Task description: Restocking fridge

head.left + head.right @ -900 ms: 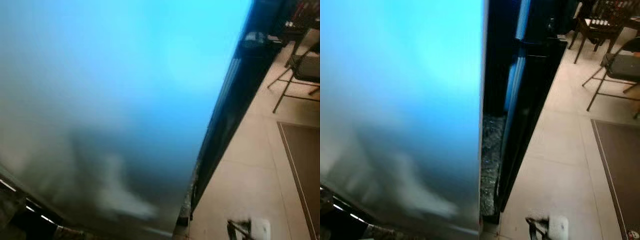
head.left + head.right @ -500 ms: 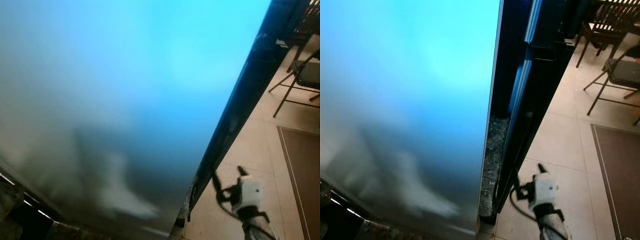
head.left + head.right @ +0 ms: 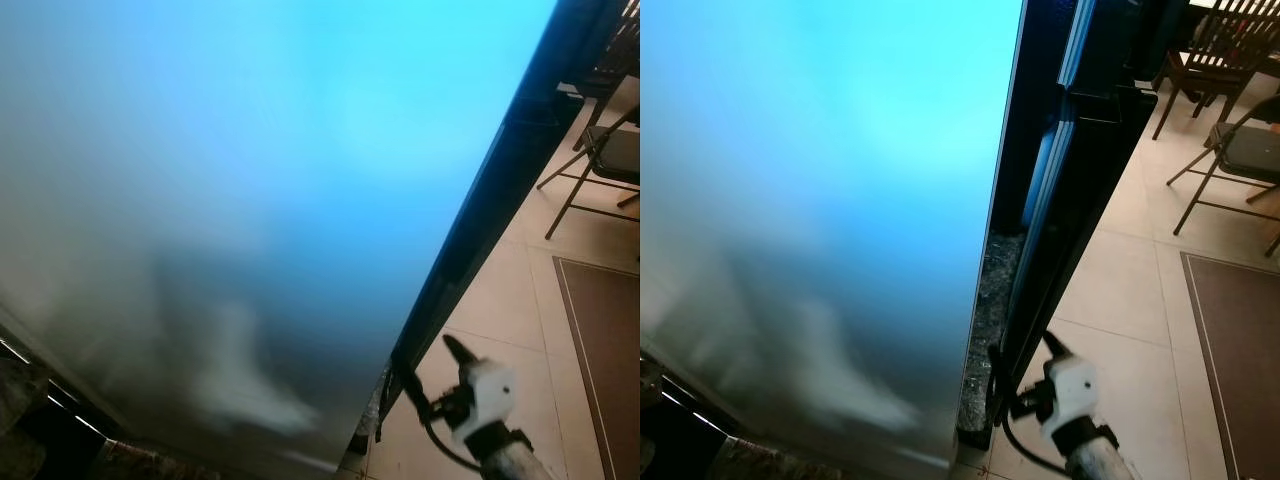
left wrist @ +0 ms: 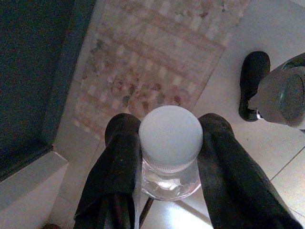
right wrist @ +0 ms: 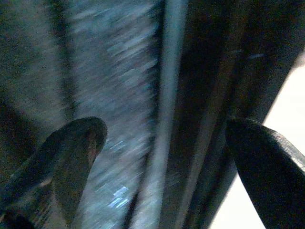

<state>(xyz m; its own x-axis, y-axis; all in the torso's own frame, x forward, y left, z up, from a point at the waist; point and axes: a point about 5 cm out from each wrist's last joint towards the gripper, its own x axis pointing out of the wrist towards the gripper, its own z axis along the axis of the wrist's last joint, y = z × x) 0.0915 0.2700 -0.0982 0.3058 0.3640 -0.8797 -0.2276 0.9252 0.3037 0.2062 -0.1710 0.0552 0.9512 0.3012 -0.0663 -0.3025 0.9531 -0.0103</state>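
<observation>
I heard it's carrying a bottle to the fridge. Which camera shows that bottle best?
The left wrist view: the bottle, white cap and clear body, sits clamped between the left pincer's black fingers. The eye views and the right wrist view give no look at it.

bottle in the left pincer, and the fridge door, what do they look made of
The bottle looks like clear plastic: see-through body, ridged neck, under a matte white cap, likely plastic too. The left pincer is shut on it. The fridge door looks like brushed metal with a satin sheen, showing soft, blurred reflections; its edge trim looks glossy black.
</observation>
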